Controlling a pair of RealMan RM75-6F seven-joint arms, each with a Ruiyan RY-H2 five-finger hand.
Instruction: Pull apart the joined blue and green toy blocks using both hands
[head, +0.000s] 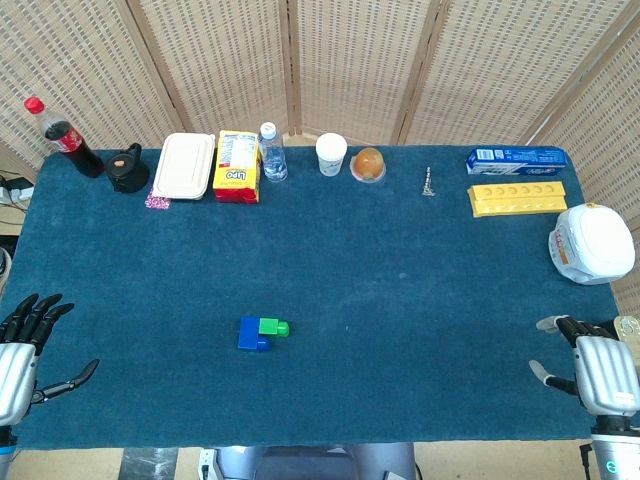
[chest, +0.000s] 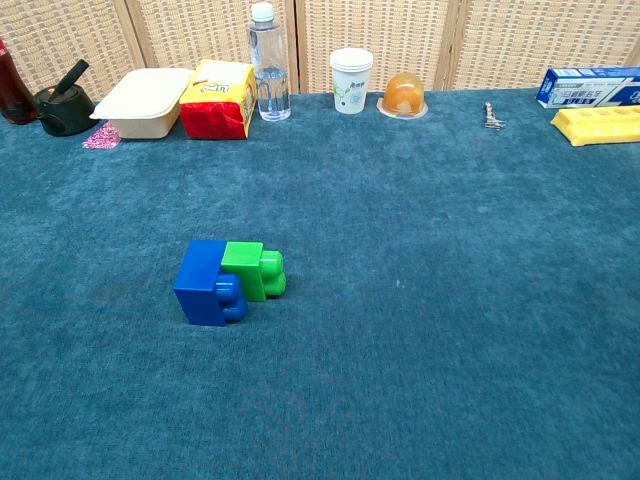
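Blue desk (head: 400, 300): joined blue block (head: 252, 334) and green block (head: 272, 326) sit mid-desk between our empty, spread left hand (head: 28, 350) and right hand (head: 590, 362), reachable by both.

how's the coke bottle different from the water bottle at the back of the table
The coke bottle holds dark liquid under a red cap; the water bottle is clear with a white cap. In the head view the coke bottle stands at the far left corner of the table, while the water bottle stands further in, beside the yellow and red box. Both stand upright with caps on, untouched by either hand.
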